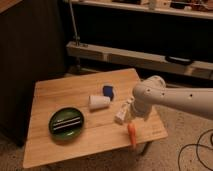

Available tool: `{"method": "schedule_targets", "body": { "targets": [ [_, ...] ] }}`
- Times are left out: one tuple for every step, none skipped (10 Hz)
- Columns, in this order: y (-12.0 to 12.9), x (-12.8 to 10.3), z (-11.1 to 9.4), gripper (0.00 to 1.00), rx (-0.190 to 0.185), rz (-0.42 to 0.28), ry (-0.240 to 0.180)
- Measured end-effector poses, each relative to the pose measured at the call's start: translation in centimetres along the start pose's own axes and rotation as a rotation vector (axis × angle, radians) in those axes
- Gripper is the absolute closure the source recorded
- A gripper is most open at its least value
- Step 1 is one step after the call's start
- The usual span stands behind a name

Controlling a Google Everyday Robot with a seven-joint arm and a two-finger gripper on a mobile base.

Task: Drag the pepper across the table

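"At the near right corner of the table (55, 95), is that orange thing the pepper (132, 136)?"

"Yes. It lies flat on the wood, close to the front edge. Its long axis runs almost straight from the back of the table to the front (only a little slanted)."

"And where is the gripper (130, 121)?"

"It hangs over the far end of the pepper, under the thick white arm (165, 97) that comes in from the right of the picture. If it touches the pepper or not, I cannot say. If it is released or clenched I also cannot tell, because the wrist covers it."

"So the pepper lies from the gripper toward the front edge?"

"Exactly, toward the camera. I think this is the relation that matters. A pull along the long axis soon goes off the table, because little wood is left there. A drag to the left, across the axis, has more wood, in front of the green plate (54, 125)."

"What is in the way?"

"The white tube (121, 114) lies just beside the gripper, on the left in the picture. The white cup (99, 101) and a blue thing (108, 91) are further back. I judge that a low path near the front edge passes them all, but the pepper can roll if it is pushed sideways."
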Motion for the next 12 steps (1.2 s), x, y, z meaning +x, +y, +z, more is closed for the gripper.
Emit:
{"method": "schedule_targets", "body": {
  "targets": [
    [-0.2, 0.2, 0.7, 0.35, -0.001, -0.003, 0.001],
    [-0.5, 0.4, 1.4, 0.35, -0.003, -0.006, -0.001],
    [-0.5, 0.5, 1.9, 0.35, -0.006, -0.008, -0.002],
    [-0.5, 0.5, 2.5, 0.35, -0.009, -0.014, -0.002],
    [-0.3, 0.4, 3.2, 0.35, -0.011, -0.021, 0.000],
    [-0.2, 0.5, 3.7, 0.35, -0.013, -0.022, 0.003],
    [-0.3, 0.5, 4.2, 0.35, -0.009, -0.021, 0.006],
    [-0.3, 0.6, 4.6, 0.35, -0.004, -0.019, 0.010],
    [-0.4, 0.7, 5.0, 0.35, 0.001, -0.017, 0.013],
    [-0.5, 0.8, 5.1, 0.35, 0.007, -0.015, 0.016],
    [-0.6, 0.9, 5.4, 0.35, 0.010, -0.015, 0.020],
    [-0.6, 1.1, 5.7, 0.35, 0.014, -0.019, 0.031]
  ]
}}
